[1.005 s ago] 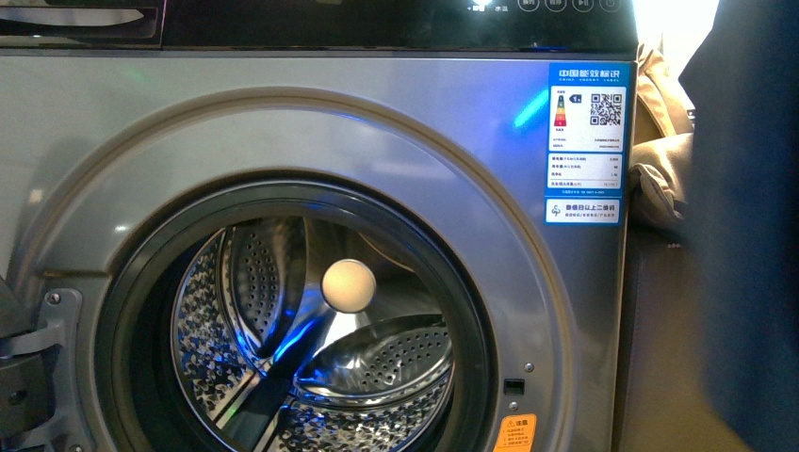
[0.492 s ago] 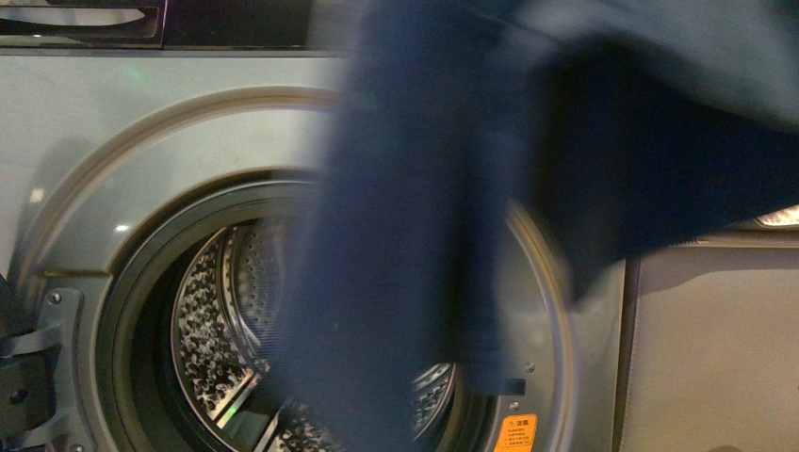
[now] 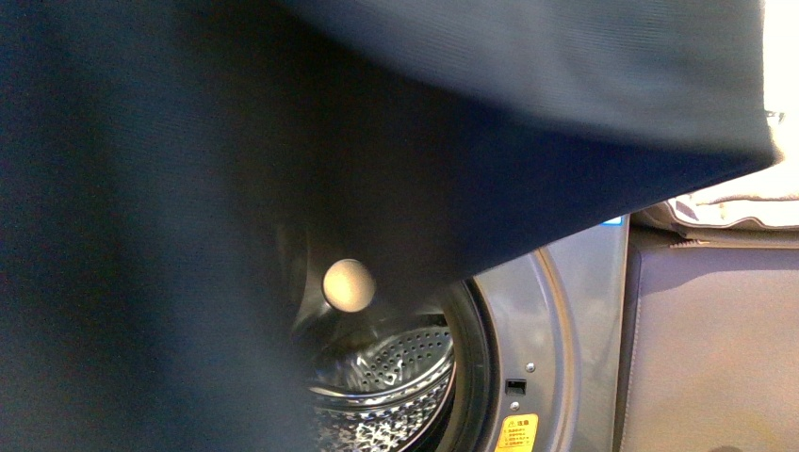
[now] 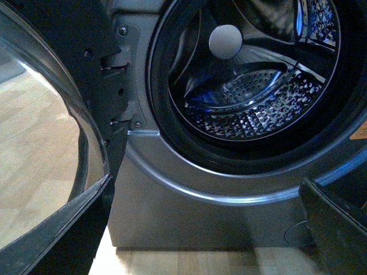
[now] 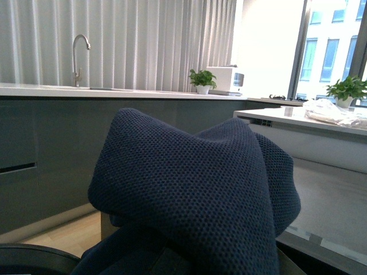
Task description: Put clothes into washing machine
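- The dark blue clothes (image 3: 188, 188) hang close in front of the washing machine (image 3: 577, 320) and hide most of it.
- Its door (image 4: 40, 143) stands open.
- The left end effector (image 4: 205, 189) is wide open and holds nothing.
- The clothes lie over the right end effector, so I cannot tell its grip.

Front, left wrist views near the drum (image 4: 258, 109); right wrist roomward.
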You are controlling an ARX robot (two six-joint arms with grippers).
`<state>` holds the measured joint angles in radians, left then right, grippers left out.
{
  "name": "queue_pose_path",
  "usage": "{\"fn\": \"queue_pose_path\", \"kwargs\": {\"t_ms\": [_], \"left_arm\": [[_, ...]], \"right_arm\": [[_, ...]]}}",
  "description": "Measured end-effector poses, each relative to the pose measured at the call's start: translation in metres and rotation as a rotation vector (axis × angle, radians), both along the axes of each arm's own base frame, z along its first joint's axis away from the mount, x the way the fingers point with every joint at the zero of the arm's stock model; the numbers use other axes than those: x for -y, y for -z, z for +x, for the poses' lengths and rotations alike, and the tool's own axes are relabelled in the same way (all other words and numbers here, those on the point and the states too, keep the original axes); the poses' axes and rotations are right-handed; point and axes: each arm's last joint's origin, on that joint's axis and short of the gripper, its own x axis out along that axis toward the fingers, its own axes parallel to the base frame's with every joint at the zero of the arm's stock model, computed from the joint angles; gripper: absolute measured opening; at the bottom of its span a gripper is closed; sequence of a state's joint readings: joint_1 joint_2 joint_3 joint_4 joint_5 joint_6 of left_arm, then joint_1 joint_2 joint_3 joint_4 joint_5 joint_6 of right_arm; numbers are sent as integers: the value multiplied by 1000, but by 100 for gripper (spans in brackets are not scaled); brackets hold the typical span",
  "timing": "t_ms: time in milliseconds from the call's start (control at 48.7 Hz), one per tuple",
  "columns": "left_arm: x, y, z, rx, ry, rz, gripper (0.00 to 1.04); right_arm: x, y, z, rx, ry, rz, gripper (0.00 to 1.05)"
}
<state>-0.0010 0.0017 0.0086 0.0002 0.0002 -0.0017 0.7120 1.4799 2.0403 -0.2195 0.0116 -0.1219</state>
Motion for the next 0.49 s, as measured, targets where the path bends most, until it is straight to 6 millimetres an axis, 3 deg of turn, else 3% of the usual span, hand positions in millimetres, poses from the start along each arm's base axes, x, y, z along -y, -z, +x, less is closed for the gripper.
{"fn": "queue_pose_path", "kwargs": {"t_ms": [492], "left_arm": [[0,0,0,0,0,0,98]], "right_arm": [[1,-1,-1,6,9,0,6]]}}
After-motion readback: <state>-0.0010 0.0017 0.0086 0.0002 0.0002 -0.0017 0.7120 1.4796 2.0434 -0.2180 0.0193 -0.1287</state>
